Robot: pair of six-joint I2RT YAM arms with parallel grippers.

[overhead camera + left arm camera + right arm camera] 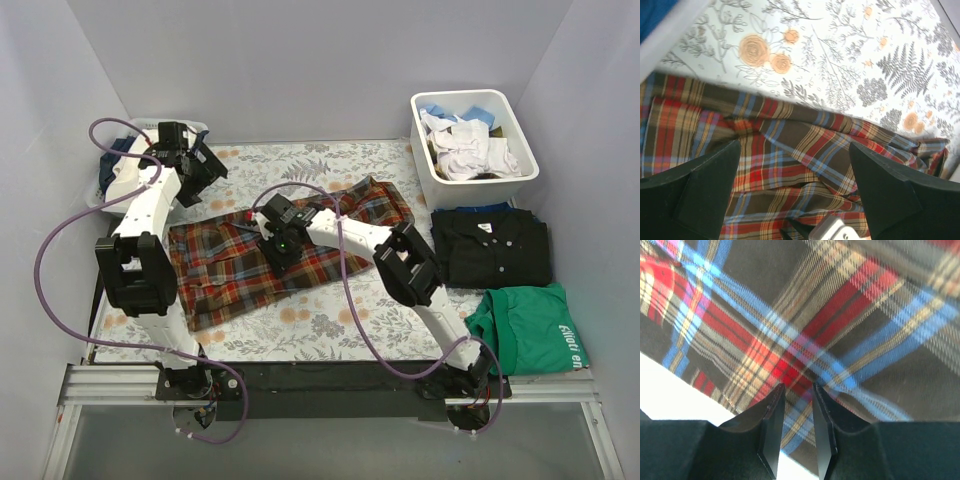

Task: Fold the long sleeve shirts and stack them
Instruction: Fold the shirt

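Looked like a robotics lab's test cell rather than a home: boxed in on three sides by bare pale panels (300,70), with a left arm (140,250) and right arm (405,265) bolted to an aluminium rail (110,385), looped purple cables (42,260), and a floral cloth (320,325) staged over the surface beside a white laundry bin (480,190).

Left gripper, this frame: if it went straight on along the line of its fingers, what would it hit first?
Most likely the plaid shirt, which lies straight ahead of the open left gripper; the floral tablecloth shows only beyond it. Depth is hard to judge.
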